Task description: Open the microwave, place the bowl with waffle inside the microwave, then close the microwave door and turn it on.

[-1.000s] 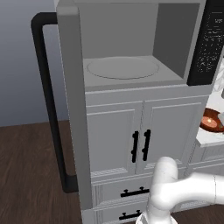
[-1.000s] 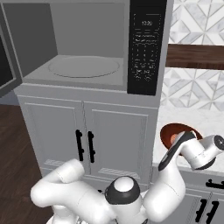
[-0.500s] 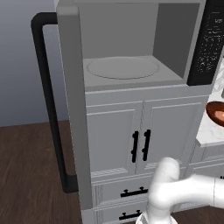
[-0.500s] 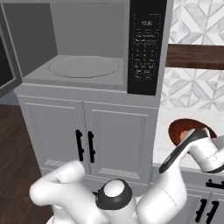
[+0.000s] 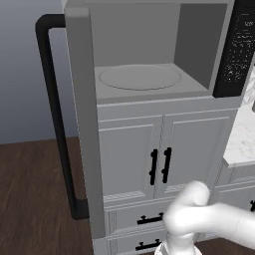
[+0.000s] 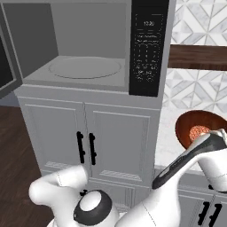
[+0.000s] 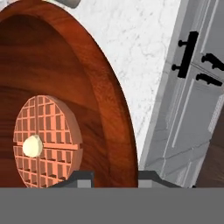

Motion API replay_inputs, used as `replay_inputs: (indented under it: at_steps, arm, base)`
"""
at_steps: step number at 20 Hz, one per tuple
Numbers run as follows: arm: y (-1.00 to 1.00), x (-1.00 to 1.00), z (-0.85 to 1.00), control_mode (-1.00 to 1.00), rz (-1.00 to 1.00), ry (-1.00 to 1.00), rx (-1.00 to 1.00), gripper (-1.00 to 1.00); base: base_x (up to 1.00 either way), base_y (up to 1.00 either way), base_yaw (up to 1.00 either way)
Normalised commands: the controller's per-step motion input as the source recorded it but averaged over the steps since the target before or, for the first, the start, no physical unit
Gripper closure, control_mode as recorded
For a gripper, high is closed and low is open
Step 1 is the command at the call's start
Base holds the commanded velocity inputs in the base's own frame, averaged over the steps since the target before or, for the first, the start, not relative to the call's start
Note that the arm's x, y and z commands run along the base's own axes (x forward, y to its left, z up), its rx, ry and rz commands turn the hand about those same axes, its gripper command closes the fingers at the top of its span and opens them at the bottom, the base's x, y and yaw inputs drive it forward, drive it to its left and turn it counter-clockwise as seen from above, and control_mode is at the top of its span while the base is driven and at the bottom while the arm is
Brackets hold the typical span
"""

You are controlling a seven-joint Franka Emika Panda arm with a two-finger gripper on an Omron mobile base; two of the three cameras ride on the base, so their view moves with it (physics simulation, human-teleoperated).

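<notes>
So far only the first step looks done: the wide grey-framed microwave door (image 5: 82,119) with its long black bar handle stands swung fully out to the left, and the large grey boxy microwave (image 6: 93,48) shows a bare grey cavity and round turntable. The small glossy reddish-brown bowl (image 6: 199,128) is not yet inside; it sits to the right of the microwave over the white marble counter (image 7: 144,57), with the round salmon-pink waffle (image 7: 46,142) lying in it under a small pale dab. Loading the bowl, shutting the door and starting the oven remain. The claw (image 7: 114,178) straddles the bowl's near rim, one dark tip on each side, and appears clenched on it, though the tips are cut off at the frame's bottom. The bowl is lifted off the counter. The control panel's white markings are too small to read.
</notes>
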Motion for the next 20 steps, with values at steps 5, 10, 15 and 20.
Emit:
replay_inputs:
  at_steps: [5, 10, 15, 20]
  arm:
    - [0.76, -0.67, 0.87, -1.00, 0.03, -0.17, -0.13, 1.00]
    - [1.00, -0.28, 0.63, -1.00, 0.05, -0.15, -0.22, 1.00]
    - [1.00, -0.14, 0.64, -1.00, 0.05, -0.12, -0.17, 1.00]
    - [1.00, 0.00, 0.28, -1.00, 0.13, -0.01, -0.15, 1.00]
  base:
    - [0.00, 0.00, 0.00]
    - [0.00, 0.00, 0.00]
    - [0.00, 0.00, 0.00]
    - [0.00, 0.00, 0.00]
